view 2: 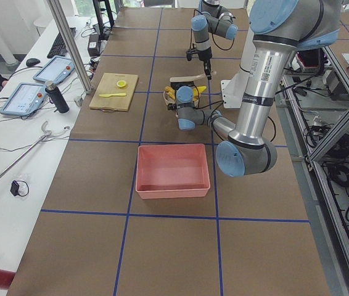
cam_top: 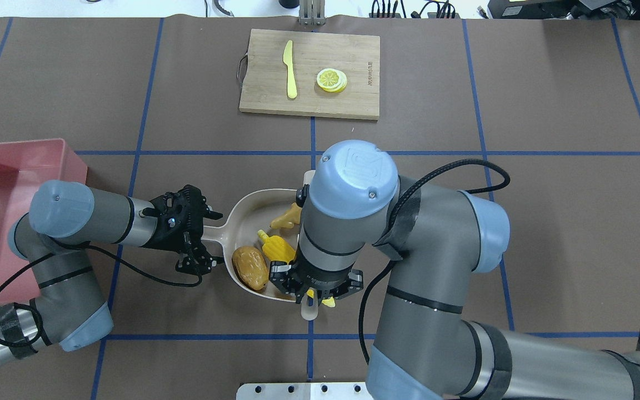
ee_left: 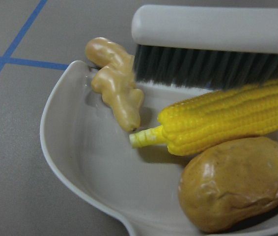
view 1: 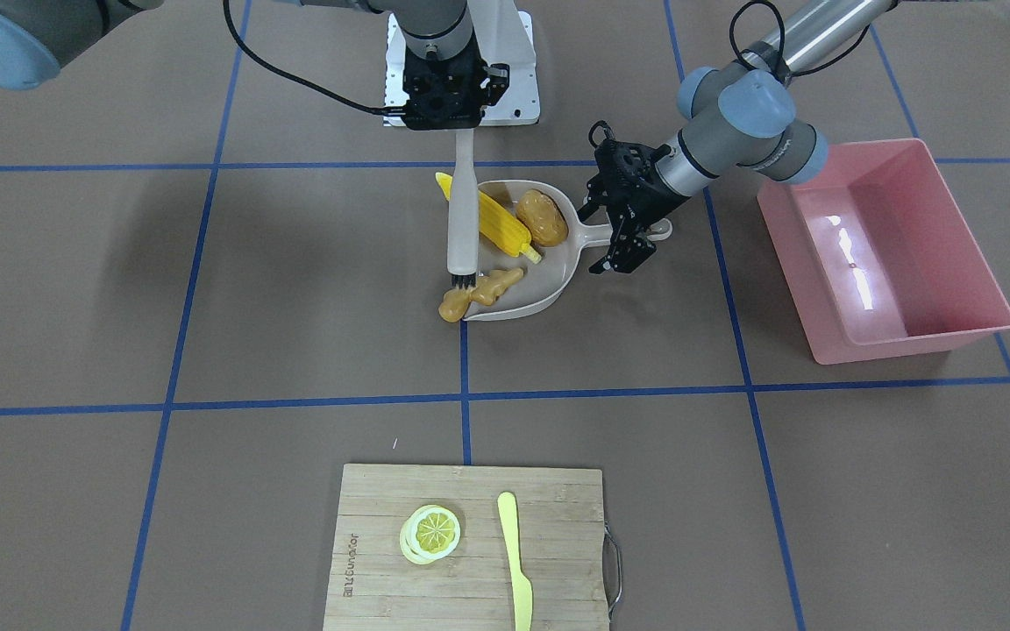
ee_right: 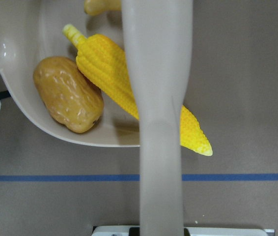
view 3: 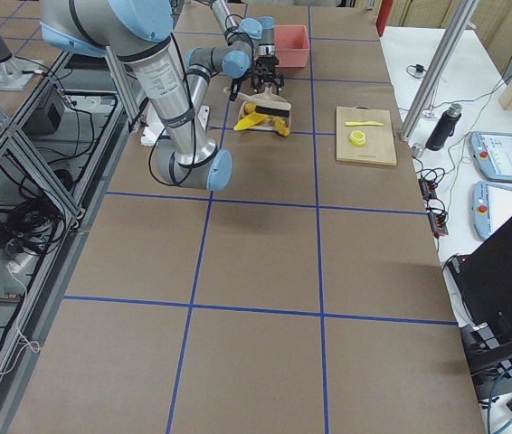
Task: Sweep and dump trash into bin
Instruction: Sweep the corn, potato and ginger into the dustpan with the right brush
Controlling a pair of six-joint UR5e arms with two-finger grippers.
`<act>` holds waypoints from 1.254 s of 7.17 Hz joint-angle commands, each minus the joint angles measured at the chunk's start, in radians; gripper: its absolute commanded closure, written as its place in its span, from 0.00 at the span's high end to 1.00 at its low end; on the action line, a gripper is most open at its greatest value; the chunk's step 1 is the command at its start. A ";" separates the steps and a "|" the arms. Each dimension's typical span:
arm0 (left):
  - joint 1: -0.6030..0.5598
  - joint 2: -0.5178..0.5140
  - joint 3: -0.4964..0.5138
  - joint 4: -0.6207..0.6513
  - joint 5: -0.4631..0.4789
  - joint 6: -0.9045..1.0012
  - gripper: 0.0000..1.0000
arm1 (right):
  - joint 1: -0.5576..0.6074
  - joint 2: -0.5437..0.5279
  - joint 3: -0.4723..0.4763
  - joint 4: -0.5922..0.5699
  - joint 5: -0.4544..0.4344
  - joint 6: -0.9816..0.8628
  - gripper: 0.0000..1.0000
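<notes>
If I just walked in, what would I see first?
Probably the beige dustpan mid-table, holding a bright yellow corn cob, a brown potato and, on its lip, a ginger root. The right pincer holds a brush with its bristles beside the ginger, and a big pink tub sits empty on the robot's left.

Recorded | corn cob (view 1: 505, 226): yellow | potato (view 1: 543, 217): brown | ginger root (view 1: 480, 294): tan | bin (view 1: 952, 245): pink | dustpan (view 1: 549, 276): beige | brush (view 1: 461, 219): beige, black-bristled | table (view 1: 295, 307): brown, blue-lined
</notes>
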 commanded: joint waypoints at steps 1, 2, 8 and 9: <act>0.000 0.000 0.003 0.000 0.000 0.000 0.97 | 0.056 -0.017 0.004 -0.045 0.009 -0.116 0.00; 0.000 0.000 0.003 0.000 0.000 0.000 0.97 | 0.064 -0.031 0.002 -0.054 -0.005 -0.141 0.00; 0.002 0.000 0.002 0.000 0.005 0.000 0.97 | 0.069 -0.074 -0.114 -0.033 -0.061 -0.322 0.00; 0.002 0.000 0.003 0.000 0.005 0.000 0.97 | 0.049 -0.077 -0.125 -0.028 -0.057 -0.322 0.00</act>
